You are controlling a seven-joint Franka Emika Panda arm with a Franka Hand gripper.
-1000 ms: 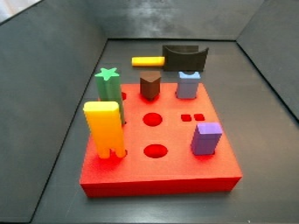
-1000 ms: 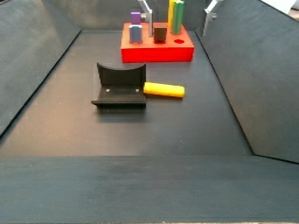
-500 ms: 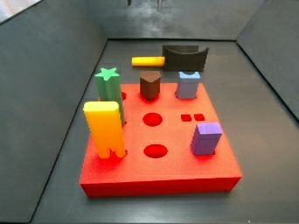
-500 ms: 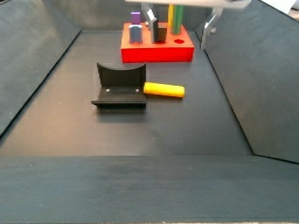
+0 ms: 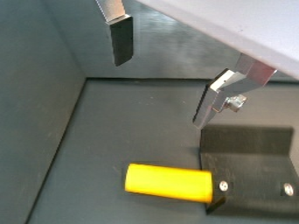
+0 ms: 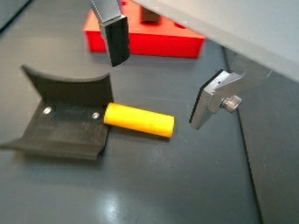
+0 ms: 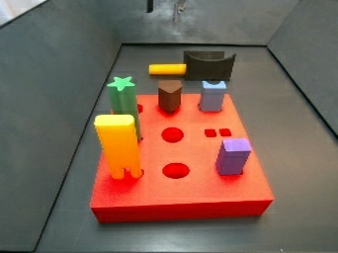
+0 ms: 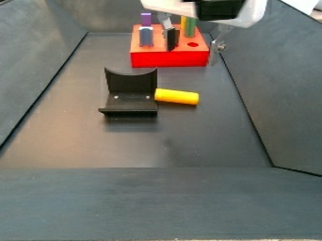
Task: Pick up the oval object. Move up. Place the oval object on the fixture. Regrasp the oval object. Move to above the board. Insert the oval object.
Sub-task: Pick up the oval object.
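**Yellow oval peg lying beside the fixture, claw spread above it**

The oval object [image 6: 139, 120] is a plain yellow peg w/ smooth rounded sides and no markings; its exact cross-section can't be judged from these angles. It lies flat on its side on the dark worktop [image 8: 189, 160], not upright. In a side view [image 8: 176, 97] its long axis runs roughly across the tray, one end just beside the fixture [image 8: 128, 92], the other end pointing away from it. In both wrist views the near end sits right against the fixture's edge [image 5: 249, 166]; touching or a hair apart can't be told.

The claw [image 6: 162, 73] hangs in the air above the peg, spread wide w/ nothing between its fingers [image 5: 121, 41]. The peg shows below the gap.

The red board [image 7: 181, 158] stands well apart from the peg, carrying a yellow block [image 7: 118, 143], green star piece [image 7: 123, 91], brown piece [image 7: 169, 97], blue piece [image 7: 212, 95] and purple block [image 7: 235, 155].
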